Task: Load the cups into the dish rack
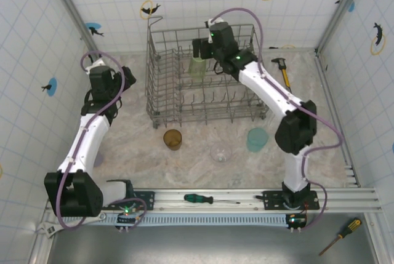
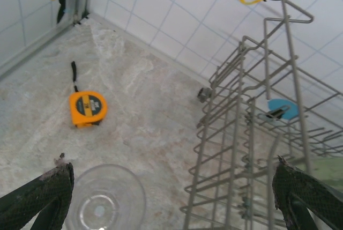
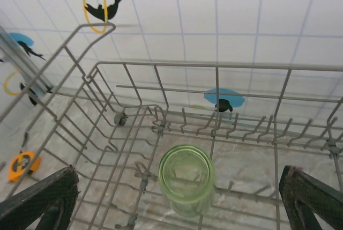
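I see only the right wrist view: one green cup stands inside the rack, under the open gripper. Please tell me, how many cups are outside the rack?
Observer: Three stand on the table in front of the dish rack: an amber cup, a clear cup and a teal cup.
Operator: Is there any cup at another place?
Observer: Yes. The left wrist view shows a second clear cup on the table, beside the left side of the rack.
Operator: Does the left gripper hold this one?
Observer: No. The left gripper is open, and that cup is not gripped.
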Tool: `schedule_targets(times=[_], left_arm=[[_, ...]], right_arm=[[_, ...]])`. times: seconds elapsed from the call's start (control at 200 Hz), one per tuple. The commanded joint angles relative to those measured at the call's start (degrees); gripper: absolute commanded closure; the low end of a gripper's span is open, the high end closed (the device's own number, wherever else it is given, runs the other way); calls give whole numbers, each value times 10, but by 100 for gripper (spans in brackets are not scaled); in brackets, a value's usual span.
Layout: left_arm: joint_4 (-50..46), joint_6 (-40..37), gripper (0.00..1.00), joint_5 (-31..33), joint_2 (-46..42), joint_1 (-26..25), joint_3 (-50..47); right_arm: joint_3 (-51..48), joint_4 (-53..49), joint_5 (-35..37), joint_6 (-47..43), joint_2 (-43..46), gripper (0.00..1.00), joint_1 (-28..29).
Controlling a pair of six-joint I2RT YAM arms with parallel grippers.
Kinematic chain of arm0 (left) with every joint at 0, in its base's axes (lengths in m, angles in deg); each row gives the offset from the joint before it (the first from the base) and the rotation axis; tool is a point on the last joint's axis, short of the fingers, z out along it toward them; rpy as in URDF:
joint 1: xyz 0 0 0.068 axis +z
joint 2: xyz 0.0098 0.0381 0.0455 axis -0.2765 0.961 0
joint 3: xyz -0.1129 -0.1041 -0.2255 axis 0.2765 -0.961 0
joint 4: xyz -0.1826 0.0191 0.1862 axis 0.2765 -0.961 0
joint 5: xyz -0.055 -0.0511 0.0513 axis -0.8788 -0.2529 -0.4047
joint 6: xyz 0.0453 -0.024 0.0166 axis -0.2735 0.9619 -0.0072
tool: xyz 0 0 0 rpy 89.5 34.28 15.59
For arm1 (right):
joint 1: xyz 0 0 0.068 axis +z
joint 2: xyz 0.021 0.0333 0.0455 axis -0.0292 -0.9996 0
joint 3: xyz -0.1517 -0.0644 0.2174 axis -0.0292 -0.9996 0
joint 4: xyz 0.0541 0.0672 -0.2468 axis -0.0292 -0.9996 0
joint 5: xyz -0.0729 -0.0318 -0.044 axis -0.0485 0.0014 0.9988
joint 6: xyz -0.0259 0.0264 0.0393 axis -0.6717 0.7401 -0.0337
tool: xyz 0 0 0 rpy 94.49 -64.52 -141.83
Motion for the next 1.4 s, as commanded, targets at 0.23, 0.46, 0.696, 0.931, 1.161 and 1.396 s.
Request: schedule_targets(times=[0.23,0.46,0.696,0.931,1.161,1.396], left_arm=[[-93,83,2,-33,-91,-24,-51],[-249,130,2,-52,-115,-40,-32],[-360,152,3,-68,-168,-45,-47],[-357,198,2,-89,-261,-55,-156],[-336,225,2,-91,-275,-100,-198],[-305,252,3,-73,-264,-169,-242]], right_arm=[[-223,-14,-43,15,159,0,-18],[-343,15,-50,26,250,0,-43],[-400,24,-75,43,298,0,-63],[-423,25,-79,53,313,0,-63],[-429,16,-74,59,309,0,-62],[-432,12,-75,65,301,0,-60]])
